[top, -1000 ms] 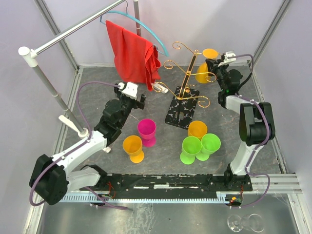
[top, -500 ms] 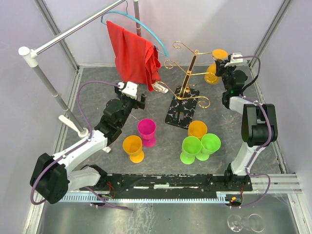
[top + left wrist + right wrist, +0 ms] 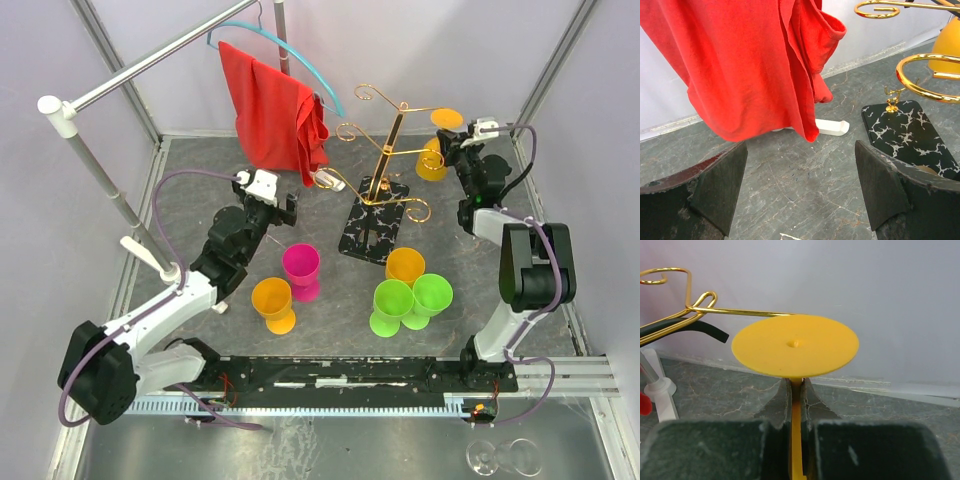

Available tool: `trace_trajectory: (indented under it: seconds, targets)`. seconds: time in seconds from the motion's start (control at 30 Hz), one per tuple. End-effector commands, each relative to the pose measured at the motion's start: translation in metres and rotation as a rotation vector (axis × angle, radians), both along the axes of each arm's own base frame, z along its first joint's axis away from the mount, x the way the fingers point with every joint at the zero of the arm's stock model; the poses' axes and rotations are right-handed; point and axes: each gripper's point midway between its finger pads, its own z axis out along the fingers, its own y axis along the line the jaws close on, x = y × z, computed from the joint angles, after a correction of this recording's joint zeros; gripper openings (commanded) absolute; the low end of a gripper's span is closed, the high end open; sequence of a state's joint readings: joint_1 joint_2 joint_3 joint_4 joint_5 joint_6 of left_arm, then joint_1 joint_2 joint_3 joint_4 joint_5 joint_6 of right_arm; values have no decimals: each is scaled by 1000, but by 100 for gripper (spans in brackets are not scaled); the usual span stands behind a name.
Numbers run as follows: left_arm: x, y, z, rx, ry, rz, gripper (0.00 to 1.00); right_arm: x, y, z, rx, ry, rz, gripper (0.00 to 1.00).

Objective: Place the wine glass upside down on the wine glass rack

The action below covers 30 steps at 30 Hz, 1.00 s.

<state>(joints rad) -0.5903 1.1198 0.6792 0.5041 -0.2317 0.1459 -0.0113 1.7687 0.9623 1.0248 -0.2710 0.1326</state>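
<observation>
I'm looking down on the grey marbled table [image 3: 190, 200], and the biggest thing on it is the red cloth [image 3: 270, 110] draped from a blue hanger [image 3: 300, 55] at the back left. Next, centre back, stands the wine glass rack [image 3: 388, 160], a thin gold tree with curled arms on its black marbled base [image 3: 372, 232]. My left gripper [image 3: 278, 205] hangs in front of the cloth, to the left of the rack. In its wrist view the jaws are spread wide with nothing between them, just bare floor, the cloth hem and a corner of the base ahead. My right gripper [image 3: 445, 140] is up at the back right, just beside the rack's upper right arms. It's clamped tight on the orange wine glass [image 3: 432, 163], which hangs inverted, bowl down and foot on top. Nearer me, five cups cluster on the table: pink [image 3: 301, 270], orange [image 3: 272, 303], another orange [image 3: 405, 265], and two green [image 3: 392, 305] touching each other. Now the fine detail from the right wrist: the thin orange stem runs straight down the narrow slit between the fingers [image 3: 777, 405], and the round foot [image 3: 796, 345] sits flat just above their tips. One gold arm [image 3: 735, 311] reaches the foot's left rim, and I can't tell whether they touch.
</observation>
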Motion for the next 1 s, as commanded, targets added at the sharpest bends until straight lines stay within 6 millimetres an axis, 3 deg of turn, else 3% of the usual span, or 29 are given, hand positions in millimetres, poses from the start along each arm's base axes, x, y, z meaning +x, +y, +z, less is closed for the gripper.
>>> trace_trajectory:
  seconds: [0.0, 0.2, 0.27, 0.43, 0.6, 0.67, 0.77, 0.87, 0.97]
  targets:
    - [-7, 9, 22, -88, -53, 21, 94, -18, 11, 26, -17, -73, 42, 10]
    - [-11, 11, 25, -102, -43, 22, 95, -33, -3, 21, -72, -7, -38, 44]
    - [-11, 10, 28, -112, -36, 17, 97, -39, -9, 18, -93, 17, -65, 51]
    - [-12, 11, 32, -127, -9, 25, 98, -50, -24, 5, -127, 88, -147, 57]
    - [-18, 14, 44, -150, 1, 23, 99, -77, -44, 1, -112, 161, -256, 63]
    - [-23, 14, 50, -152, 13, 8, 99, -90, -62, 3, -92, 233, -357, 63]
    - [-30, 10, 57, -139, 51, -29, 100, -114, -82, -1, -49, 377, -482, 64]
    - [-39, 4, 57, -119, 123, -74, 99, -146, -85, 3, -37, 465, -508, 66]
    - [-47, 2, 55, -94, 201, -99, 100, -177, -87, 11, -3, 518, -538, 77]
